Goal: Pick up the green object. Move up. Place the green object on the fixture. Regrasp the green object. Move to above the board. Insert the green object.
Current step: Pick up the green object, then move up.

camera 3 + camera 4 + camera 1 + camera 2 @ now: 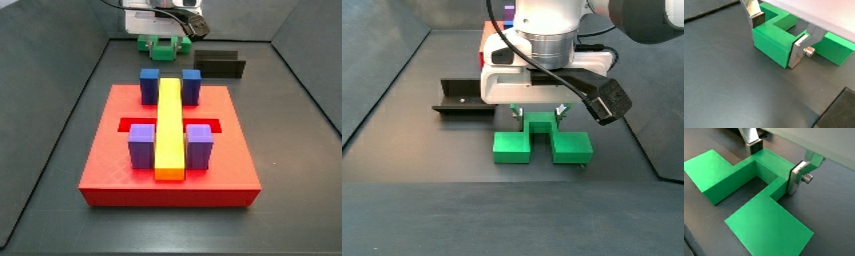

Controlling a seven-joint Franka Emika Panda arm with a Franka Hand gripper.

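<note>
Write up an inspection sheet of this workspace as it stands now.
Surface: dark grey floor, bare around the pieces.
Green object: lying on the floor, not on the fixture, apart from the board.
Fixture: dark bracket on the floor beside the green object, nothing on it.
Board: red slab carrying a yellow bar and blue and purple blocks.
Clutter: nothing seen.
Claw: down over the green object, a finger on each side of its centre; whether the pads press it cannot be told.
Cables: black cable looped along the arm's wrist.
Surroundings: grey walls enclose the floor.
</note>
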